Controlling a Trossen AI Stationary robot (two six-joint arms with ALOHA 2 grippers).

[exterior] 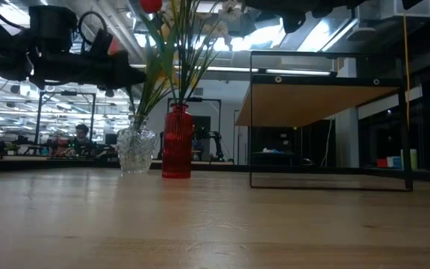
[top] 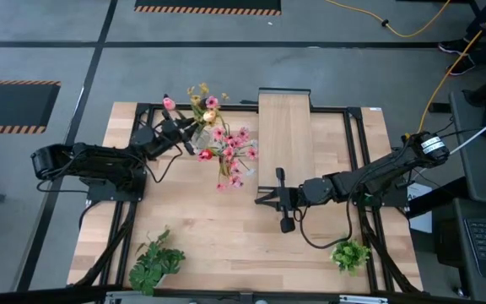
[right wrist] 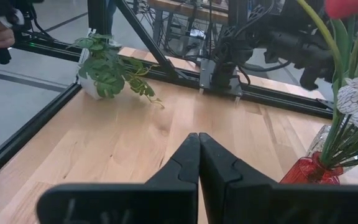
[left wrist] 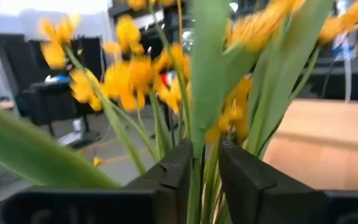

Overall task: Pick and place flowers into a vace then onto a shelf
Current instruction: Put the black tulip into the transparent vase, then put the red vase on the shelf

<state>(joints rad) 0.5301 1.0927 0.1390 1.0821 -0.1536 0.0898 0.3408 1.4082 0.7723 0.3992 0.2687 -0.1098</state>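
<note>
The flowers (top: 226, 150) stand bunched near the table's far edge: yellow daisies (left wrist: 126, 78), pink sprays, a pink tulip (top: 169, 103). In the low view some stems run down into the clear glass vase (exterior: 136, 149), others into a red cylinder (exterior: 176, 143) beside it. My left gripper (top: 194, 131) reaches in from the left, above the vase, and is opening around green stems. My right gripper (top: 260, 198) waits shut over mid-table, just in front of the shelf (top: 285, 135), touching nothing. The shelf top (exterior: 312, 104) is bare. My left gripper (left wrist: 207, 174) is letting go of a few green stems (left wrist: 197, 155) of the yellow daisies between its two fingers. It releases them well below the blossoms. The fingers come level from the table's left and lie across the stems. The stems stand roughly upright, and their lower ends lead down toward the vase mouth (exterior: 139, 128).
Two bushy green leafy bunches lie at the near edge, one on the left (top: 154, 262) and one on the right (top: 350, 253). A dark frame rail (top: 357, 169) runs round the table. Open tabletop (top: 218, 228) lies between the arms.
</note>
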